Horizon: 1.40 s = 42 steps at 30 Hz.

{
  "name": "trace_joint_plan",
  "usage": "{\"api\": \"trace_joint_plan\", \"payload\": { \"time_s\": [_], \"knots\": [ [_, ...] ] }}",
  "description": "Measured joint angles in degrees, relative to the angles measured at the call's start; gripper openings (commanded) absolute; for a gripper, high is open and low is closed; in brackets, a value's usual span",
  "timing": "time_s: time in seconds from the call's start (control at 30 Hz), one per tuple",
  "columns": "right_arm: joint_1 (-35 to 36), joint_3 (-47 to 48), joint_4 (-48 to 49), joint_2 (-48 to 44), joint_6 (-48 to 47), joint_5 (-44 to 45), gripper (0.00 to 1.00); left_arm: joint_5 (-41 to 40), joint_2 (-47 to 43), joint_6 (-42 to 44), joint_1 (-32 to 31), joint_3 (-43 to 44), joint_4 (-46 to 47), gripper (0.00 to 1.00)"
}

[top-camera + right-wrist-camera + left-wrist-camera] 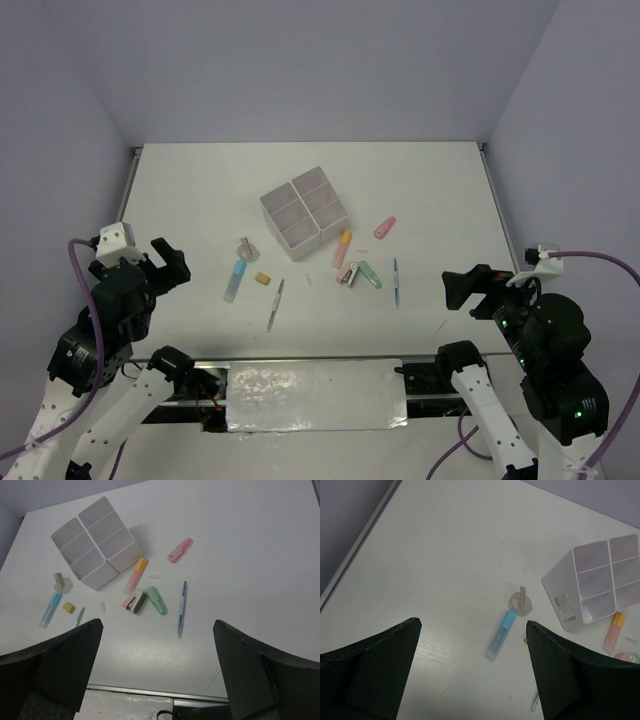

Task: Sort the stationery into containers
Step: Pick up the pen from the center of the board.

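We find the left gripper (473, 624) spread to its full width; its fingers (365, 672) grasp nothing and touch nothing. The left arm is folded, with the wrist held above the table (180, 190) and the gripper pitched forward and down. Just ahead of the gap between these fingers lies a blue highlighter (501, 635). Beyond it is a small clear roll (520, 602) with a tan stick upright in it. The organiser (559, 592) stands ahead and right of the right finger.

The right gripper (157, 625) is likewise wide open, holding and touching nothing, on a folded arm with the wrist raised. Ahead of its gap lie a blue pen (181, 608) and a green highlighter (156, 600). A tan eraser (69, 608) and a grey-green pen (79, 616) lie ahead of its left finger. An orange-capped highlighter (136, 574) lies just beside the organiser's near corner. A pink highlighter (180, 550) lies farther ahead, apart.
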Motion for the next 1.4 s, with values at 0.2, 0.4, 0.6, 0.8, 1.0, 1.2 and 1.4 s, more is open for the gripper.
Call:
{"api": "trace_joint_plan", "payload": {
  "time_s": [0.2,0.4,0.6,0.8,1.0,1.2,1.4],
  "knots": [
    [0.0,0.0,0.1,-0.2,-0.2,0.0,1.0,0.0,0.0,0.0,0.0,0.0,0.0,0.99],
    [0.0,-1.7,1.1,-0.5,-0.1,-0.7,1.0,0.0,0.0,0.0,0.0,0.0,0.0,0.99],
    [0.0,-2.3,1.3,-0.1,0.0,-1.4,1.0,0.1,0.0,0.0,0.0,-0.1,0.1,0.99],
    [0.0,-5.9,2.9,3.8,-0.2,-7.4,1.0,0.2,0.0,0.1,0.0,-0.4,0.2,0.99],
    [2.6,-12.8,6.4,21.2,0.1,-12.6,1.0,0.3,-0.4,0.1,0.0,-0.4,0.4,0.99],
    [5.2,-12.9,6.7,33.6,4.6,-6.8,0.99,0.6,-0.4,0.2,0.0,-0.5,0.4,0.99],
    [6.7,-13.4,11.6,38.3,8.1,-0.2,0.95,1.8,0.9,0.5,-0.1,-0.5,0.6,0.99]
  ]
}}
